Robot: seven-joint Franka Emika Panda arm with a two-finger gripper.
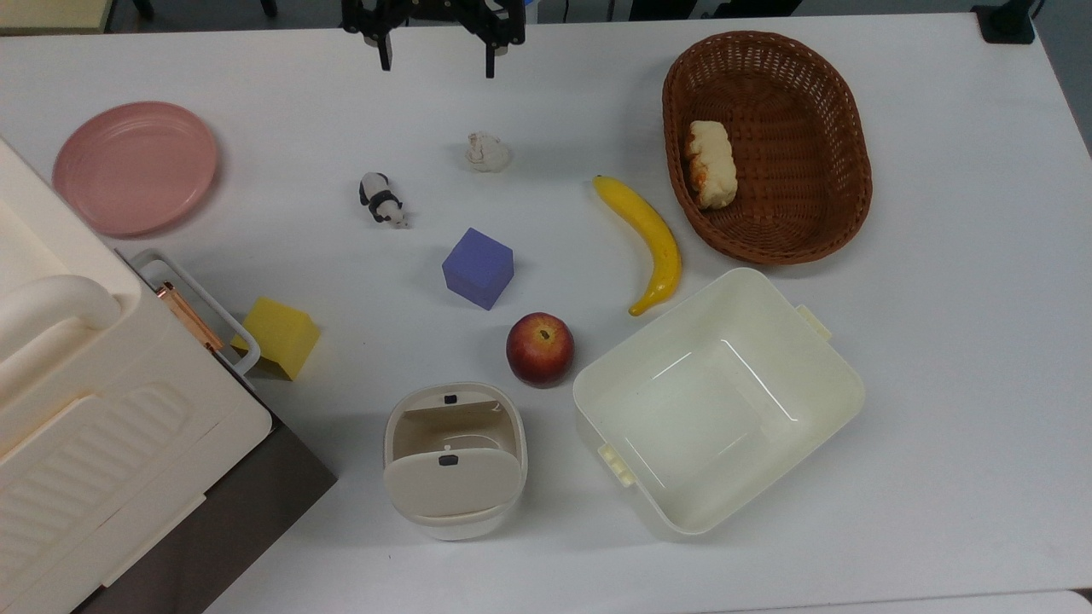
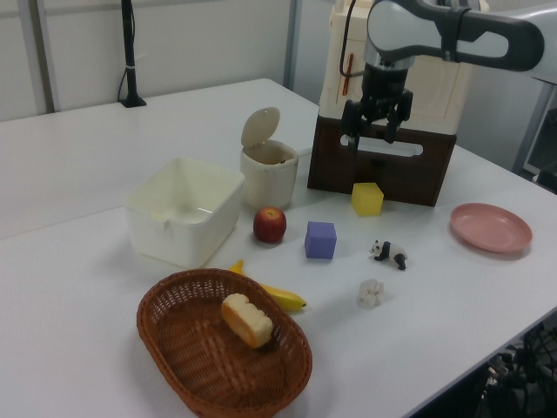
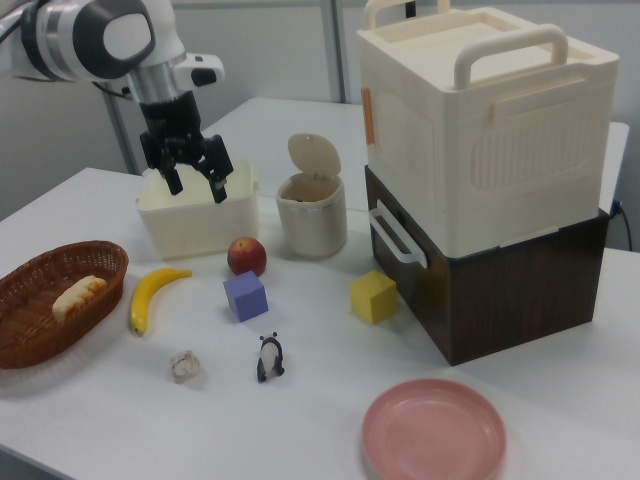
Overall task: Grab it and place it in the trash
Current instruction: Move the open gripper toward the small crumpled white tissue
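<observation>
The crumpled paper wad (image 1: 487,153) lies loose on the white counter (image 1: 938,341), untouched, with the panda figurine (image 1: 380,199) near it toward the top view's left and the banana (image 1: 647,240) farther off toward the top view's right. In the left view the paper wad (image 2: 371,293) sits near the counter's front edge, just in front of the panda figurine (image 2: 390,253); in the right view the paper wad (image 3: 184,366) rests beside the panda figurine (image 3: 269,357), on the right view's left of it.

The gripper (image 1: 435,58) hangs in the air well above the counter, its jaws spread wide and holding nothing, the two fingertips pointing down. In the top view it sits at the upper edge, above the wad and well apart from it. The gripper (image 2: 374,132) in the left view shows against the brown cabinet, and in the right view the gripper (image 3: 197,186) hangs in front of the rectangular tub (image 3: 195,215).

The trash bin (image 1: 453,459) stands with its flap lid tipped up and its mouth open, near the apple (image 1: 540,349) and the cream tub (image 1: 719,401). A purple cube (image 1: 478,268) lies between the wad and the apple. A yellow cube (image 1: 279,337) sits by the cabinet's handle, a pink plate (image 1: 135,167) lies at the top view's left, and a wicker basket (image 1: 793,213) holds a piece of bread (image 1: 711,164).
</observation>
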